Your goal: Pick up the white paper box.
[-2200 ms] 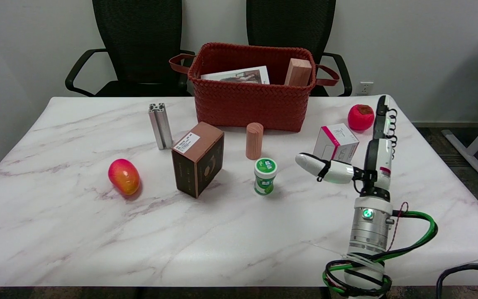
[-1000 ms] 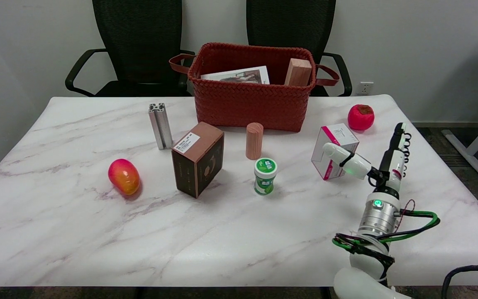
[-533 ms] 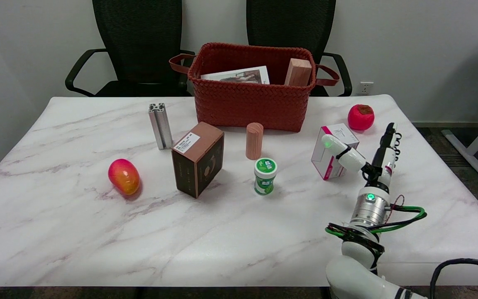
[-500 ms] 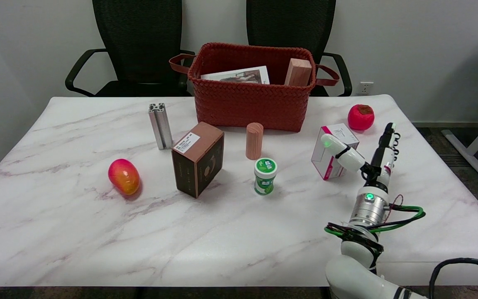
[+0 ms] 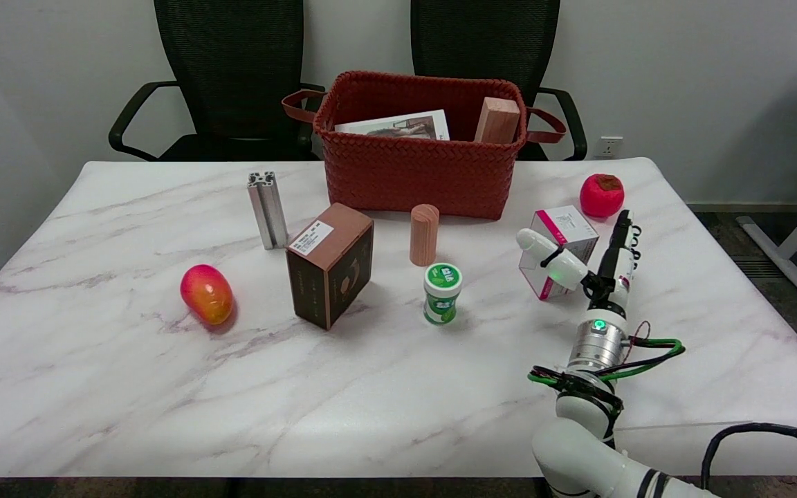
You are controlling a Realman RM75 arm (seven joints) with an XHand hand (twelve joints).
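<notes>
My right hand point(image 5: 589, 266) reaches with open fingers for the tilted white paper box point(image 5: 559, 250) from its right side, thumb across the front face, box on the marble table point(image 5: 371, 387) near the red fruit point(image 5: 602, 195).

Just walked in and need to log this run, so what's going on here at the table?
The robot's right hand is at the white paper box on the right of the marble table, with one finger across the box's front and the others along its right side. The box sits tilted. It is not gripped and rests on the table. Nearby stand a green tub, a wooden cylinder and a red fruit, all untouched.
</notes>
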